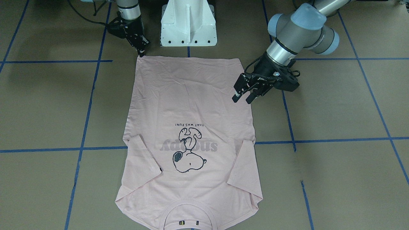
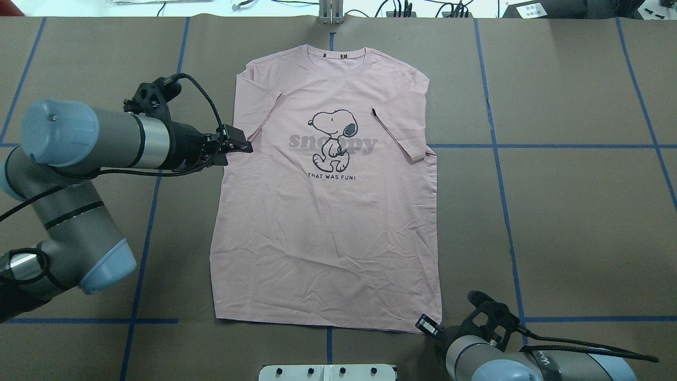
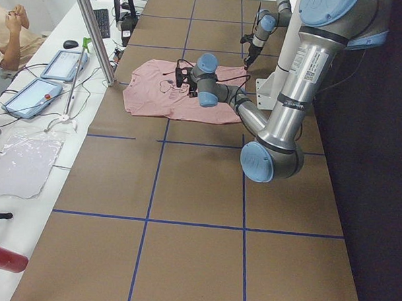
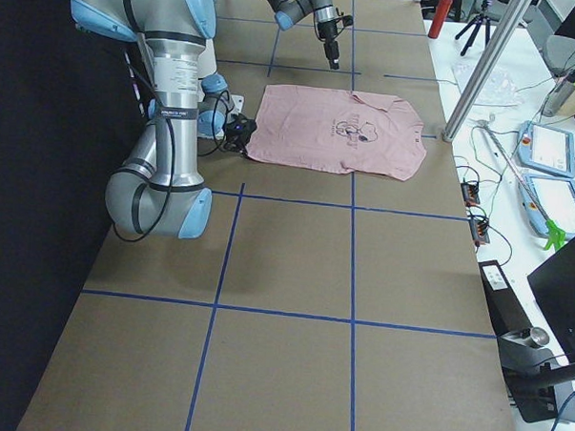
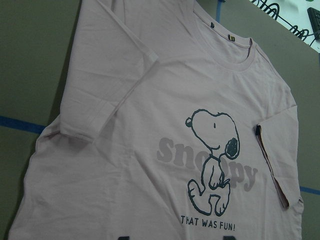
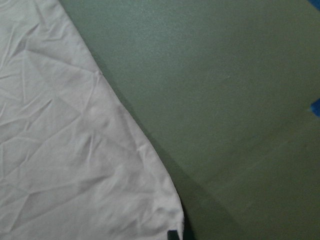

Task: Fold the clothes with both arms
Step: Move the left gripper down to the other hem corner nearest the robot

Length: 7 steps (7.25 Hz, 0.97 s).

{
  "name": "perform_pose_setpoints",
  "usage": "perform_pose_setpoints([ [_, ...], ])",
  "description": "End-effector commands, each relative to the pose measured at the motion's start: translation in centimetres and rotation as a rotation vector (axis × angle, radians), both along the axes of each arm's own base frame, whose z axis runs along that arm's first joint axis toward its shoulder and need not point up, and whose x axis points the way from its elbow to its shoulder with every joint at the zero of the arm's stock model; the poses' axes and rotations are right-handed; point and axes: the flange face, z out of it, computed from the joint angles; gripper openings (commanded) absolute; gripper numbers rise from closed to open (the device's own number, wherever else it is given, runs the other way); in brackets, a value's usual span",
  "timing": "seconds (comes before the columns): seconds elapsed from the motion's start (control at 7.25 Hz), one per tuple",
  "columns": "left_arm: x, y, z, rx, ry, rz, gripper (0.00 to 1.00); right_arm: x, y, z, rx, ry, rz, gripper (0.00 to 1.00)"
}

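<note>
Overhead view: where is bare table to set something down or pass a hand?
Free: the table right of the T-shirt, beyond its sleeve. Crowded: the shirt's left edge, at the left pincer, and the hem corner between right pincer and white pedestal.

T-shirt (image 1: 188,95): we find its neckline cut by the front-facing view's lower edge, its collar label (image 2: 344,54) too small to read. Right tool (image 1: 141,53): our wrist view shows only a dark sliver at the bottom edge; jaws closed on the shirt's corner in the front-facing view.
</note>
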Motion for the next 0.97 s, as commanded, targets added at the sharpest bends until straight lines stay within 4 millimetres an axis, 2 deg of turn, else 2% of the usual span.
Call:
perform_pose_setpoints([
  [0.0,-2.6,4.0,1.9,-0.063,-0.051,0.017,0.70,2.6,-0.1,0.9,0.006,0.018,-0.010,0.00],
  [0.14,-2.4,4.7,3.2,-0.080,-0.074,0.029,0.70,4.4,-0.1,1.2,0.025,0.032,-0.031,0.00],
  [0.28,-1.8,5.3,3.7,-0.119,-0.124,0.044,0.72,4.8,-0.1,2.0,0.033,0.053,-0.041,0.00],
  [0.55,1.3,9.1,3.0,-0.202,-0.158,0.085,0.73,4.6,0.6,2.0,0.040,0.053,-0.056,0.00],
  [0.83,4.5,14.1,2.4,-0.320,-0.196,0.148,0.73,4.5,0.6,2.1,0.041,0.056,-0.057,0.00],
])
